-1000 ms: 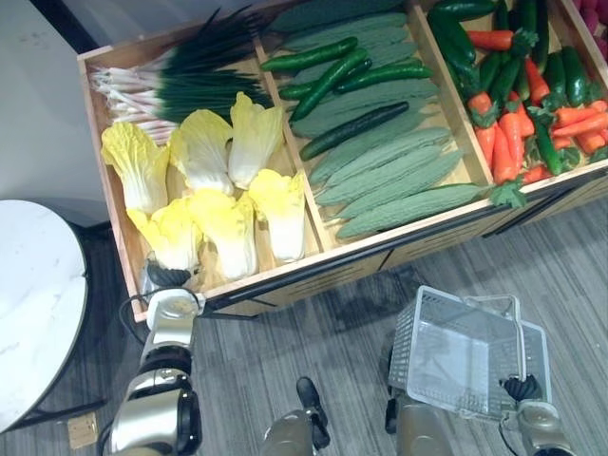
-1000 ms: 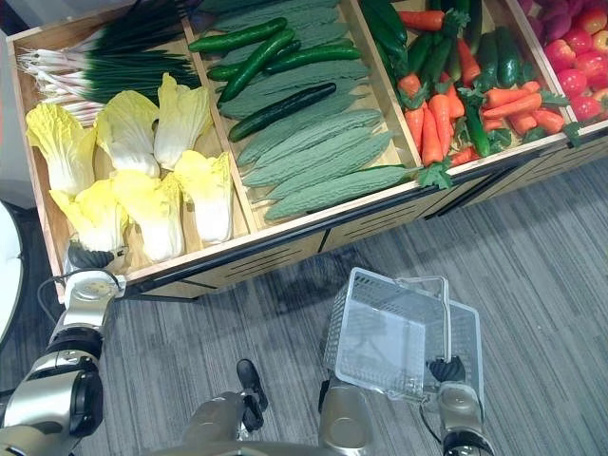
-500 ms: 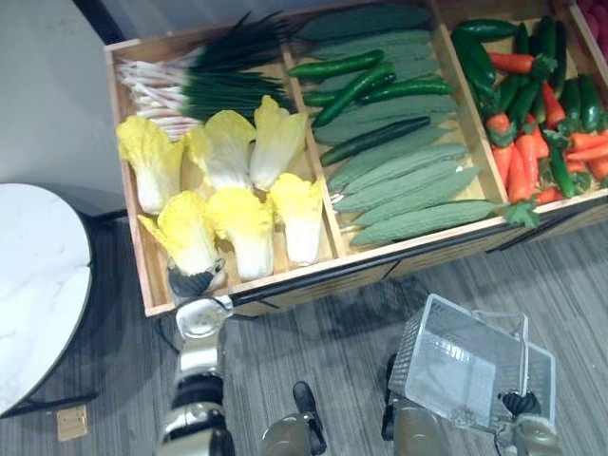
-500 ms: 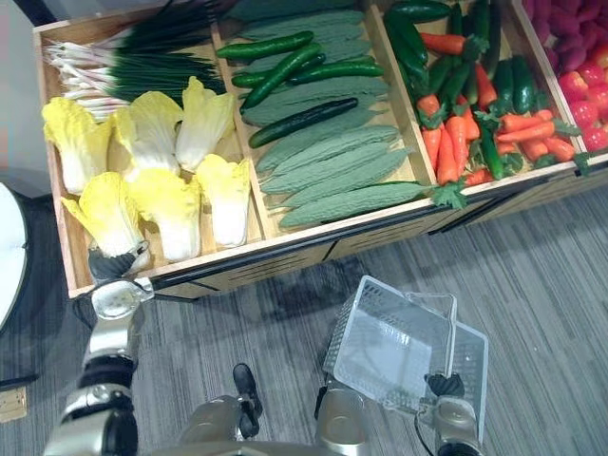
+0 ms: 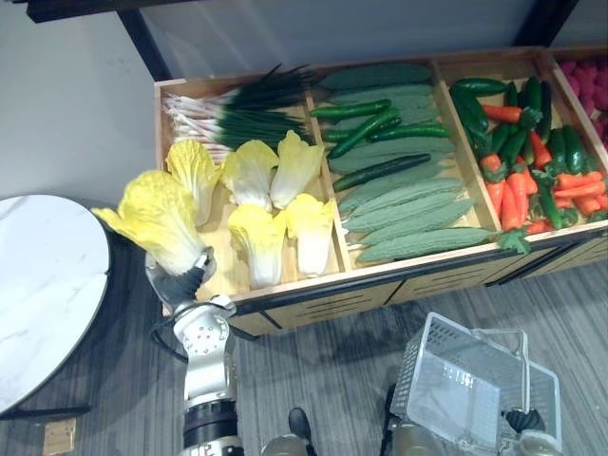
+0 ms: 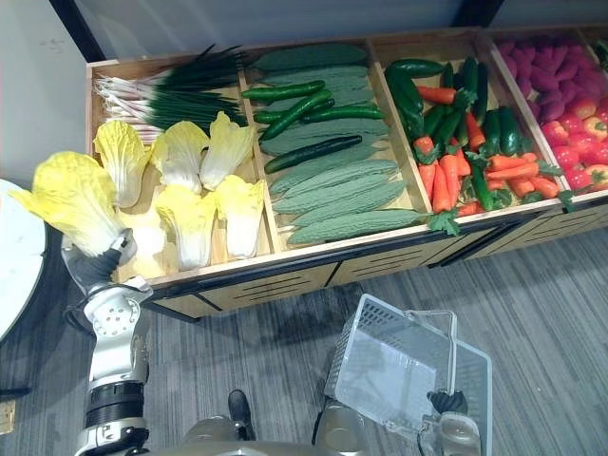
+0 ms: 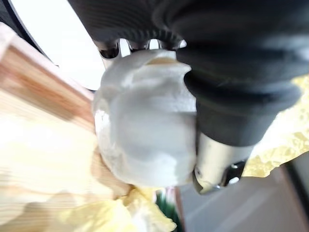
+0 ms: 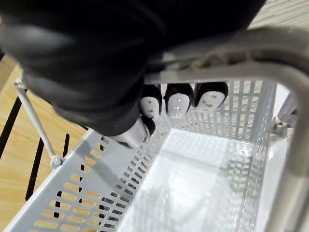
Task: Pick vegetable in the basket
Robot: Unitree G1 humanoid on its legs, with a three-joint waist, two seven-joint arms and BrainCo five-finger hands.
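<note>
**Hold status.** The left hand [image 5: 179, 283] has its fingers and thumb curled round the white stem end [image 7: 145, 121] of a napa cabbage [image 5: 157, 217]. The cabbage is carried leaves up, clear of the front left corner of the wooden display crate [image 5: 380, 275]. Gripping the dense stem rather than the loose leaves probably gives the firmer purchase. The right hand [image 8: 177, 99] is closed round the handle [image 8: 277, 75] of the basket [image 5: 415, 369], which hangs low at the robot's right, well apart from the cabbage. This keeps its open top ready to receive. The basket holds nothing, so the drop-in is not yet done.

**Materials.**
- Cabbage: smooth, waxy white base with crinkled yellow leaves flaring outward.
- Basket: light grey plastic with slotted walls, a flat glossy floor and a tubular handle.
- Crate: pale wood, partitioned. The remaining cabbages [image 5: 256, 237] share the left bay with spring onions [image 5: 237, 114]. Ridged gourds [image 5: 408, 214] and smooth cucumbers [image 5: 366, 128] fill the next bay, then carrots [image 5: 518, 180].
</note>
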